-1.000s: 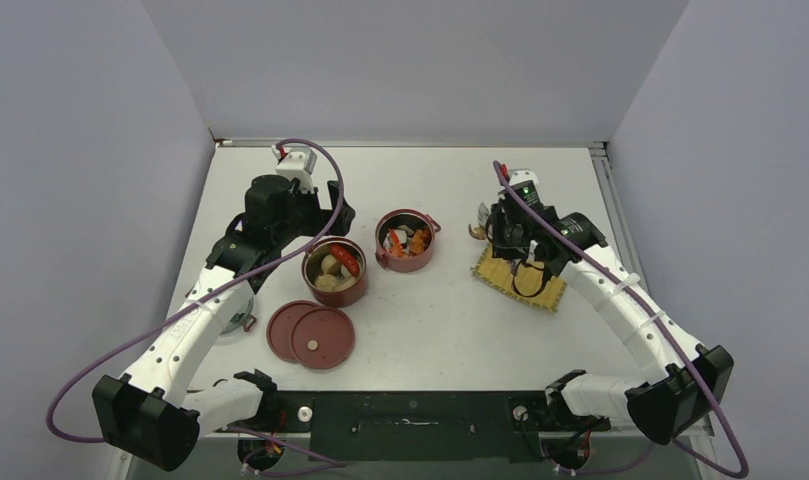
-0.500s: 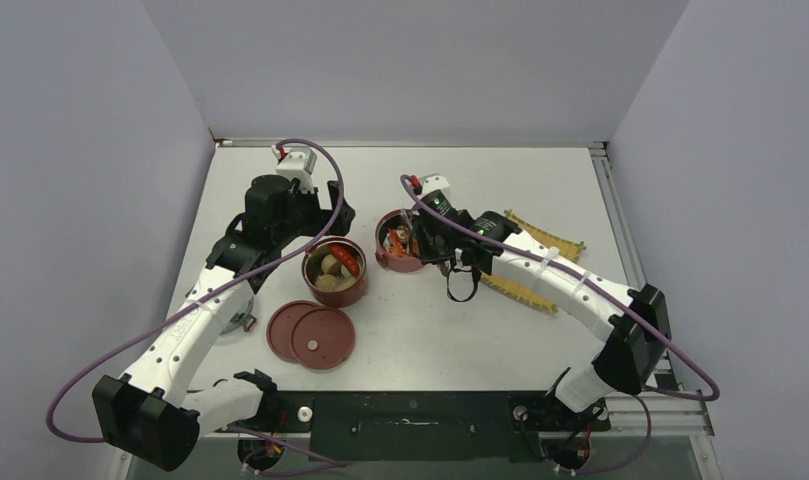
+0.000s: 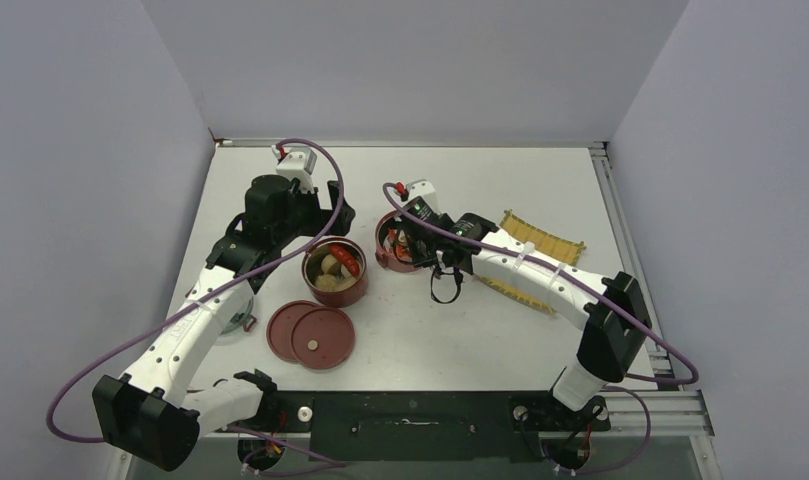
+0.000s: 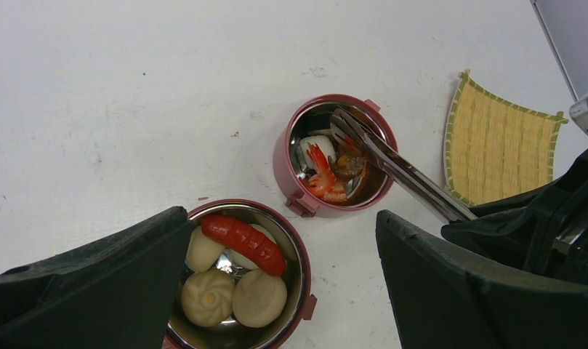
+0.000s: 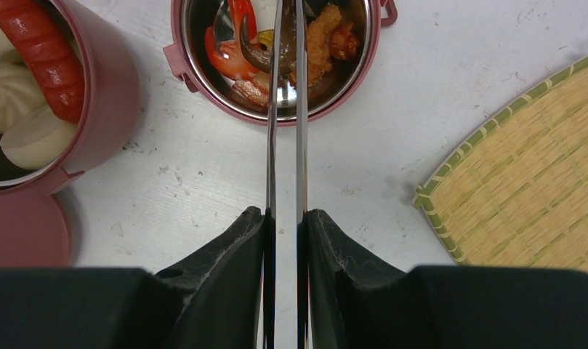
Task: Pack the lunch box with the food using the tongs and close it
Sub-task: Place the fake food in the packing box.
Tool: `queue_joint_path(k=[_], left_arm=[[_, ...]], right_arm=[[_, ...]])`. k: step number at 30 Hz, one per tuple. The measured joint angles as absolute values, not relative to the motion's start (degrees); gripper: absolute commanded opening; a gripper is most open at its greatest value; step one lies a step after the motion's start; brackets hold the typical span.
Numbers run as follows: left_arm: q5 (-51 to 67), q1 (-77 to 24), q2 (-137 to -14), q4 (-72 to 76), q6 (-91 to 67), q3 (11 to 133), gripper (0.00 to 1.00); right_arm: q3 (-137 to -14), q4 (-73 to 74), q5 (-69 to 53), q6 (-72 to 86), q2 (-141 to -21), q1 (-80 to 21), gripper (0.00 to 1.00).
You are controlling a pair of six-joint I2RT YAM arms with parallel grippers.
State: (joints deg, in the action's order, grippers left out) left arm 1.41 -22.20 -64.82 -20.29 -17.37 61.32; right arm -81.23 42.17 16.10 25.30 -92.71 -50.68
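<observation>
The lunch box stands as two open dark-red bowls. The near bowl (image 3: 334,272) holds pale buns (image 4: 207,297) and a red sausage (image 4: 243,243). The far bowl (image 3: 405,240) holds shrimp and orange bits (image 4: 323,174). My right gripper (image 5: 285,214) is shut on the silver tongs (image 5: 300,109), whose tips reach into the far bowl (image 5: 276,22) around a dark piece of food. My left gripper (image 4: 282,218) hangs open above the near bowl (image 4: 236,276), touching nothing. Two flat dark-red lids (image 3: 311,334) lie overlapping on the table in front of the near bowl.
The yellow woven mat (image 3: 540,240) lies right of the far bowl, partly under the right arm. The right arm stretches diagonally from its base at the near right edge. Grey walls enclose the white table on three sides.
My right arm swung left from the mat, carrying the tongs to the far bowl. The left arm has not moved.
</observation>
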Motion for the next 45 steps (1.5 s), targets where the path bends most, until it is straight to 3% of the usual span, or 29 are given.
queue_joint_path(k=[12,26,32,38,45], left_arm=[[1.43,-22.20,-64.82,-20.29,-17.37,61.32,0.98],[1.58,-22.20,-64.82,-20.29,-17.37,61.32,0.98],[1.61,-22.20,-64.82,-20.29,-17.37,61.32,0.98],[1.80,-22.20,-64.82,-20.29,-17.39,61.32,0.98],[1.83,-22.20,-64.82,-20.29,-17.41,61.32,0.98]], right_arm=[[-81.65,42.65,16.78,25.19,-93.80,-51.44,0.33],[-82.89,43.72,18.79,25.43,-93.54,-51.79,0.34],[-82.50,45.01,20.80,27.33,-88.27,-52.36,0.34],[-78.46,46.02,26.06,32.21,-79.94,-52.42,0.34],[-71.31,45.80,28.67,36.80,-79.57,-49.69,0.34]])
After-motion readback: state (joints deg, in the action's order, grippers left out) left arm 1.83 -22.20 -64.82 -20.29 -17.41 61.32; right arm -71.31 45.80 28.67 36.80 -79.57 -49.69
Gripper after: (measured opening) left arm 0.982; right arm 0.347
